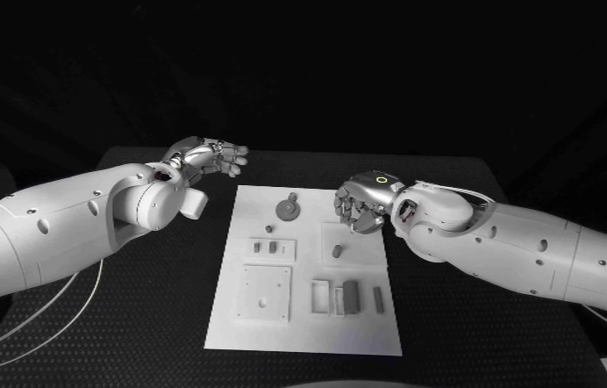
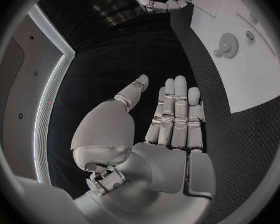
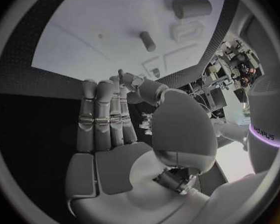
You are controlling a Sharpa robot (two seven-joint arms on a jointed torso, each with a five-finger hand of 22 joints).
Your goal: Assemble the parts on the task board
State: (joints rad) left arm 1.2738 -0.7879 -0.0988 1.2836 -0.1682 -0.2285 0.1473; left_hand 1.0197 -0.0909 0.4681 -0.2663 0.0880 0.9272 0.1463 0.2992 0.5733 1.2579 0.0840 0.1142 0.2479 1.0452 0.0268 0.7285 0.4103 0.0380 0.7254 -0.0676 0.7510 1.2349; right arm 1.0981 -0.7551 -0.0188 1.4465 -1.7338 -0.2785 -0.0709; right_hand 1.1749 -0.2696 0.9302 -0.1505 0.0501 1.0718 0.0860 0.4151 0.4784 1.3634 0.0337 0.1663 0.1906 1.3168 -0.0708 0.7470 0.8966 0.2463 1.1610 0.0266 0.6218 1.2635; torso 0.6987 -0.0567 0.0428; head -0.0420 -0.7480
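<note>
Fingers (image 2: 176, 109) of the left silver many-fingered hand (image 1: 209, 157) are extended side by side, thumb apart, holding nothing; this hand hovers over the black table (image 1: 165, 256) beyond the far left corner of the white rectangular task board (image 1: 253, 318). On the board lie small grey parts, among them a round disc-shaped part (image 1: 289, 209) and a short peg-like part (image 1: 338, 250). Over the board's far right edge, the right silver hand (image 1: 360, 202) appears mostly closed, fingers curled inward.

Head camera high above the task board (image 1: 303, 318); wrist cameras close behind each palm, both sharing that board.
</note>
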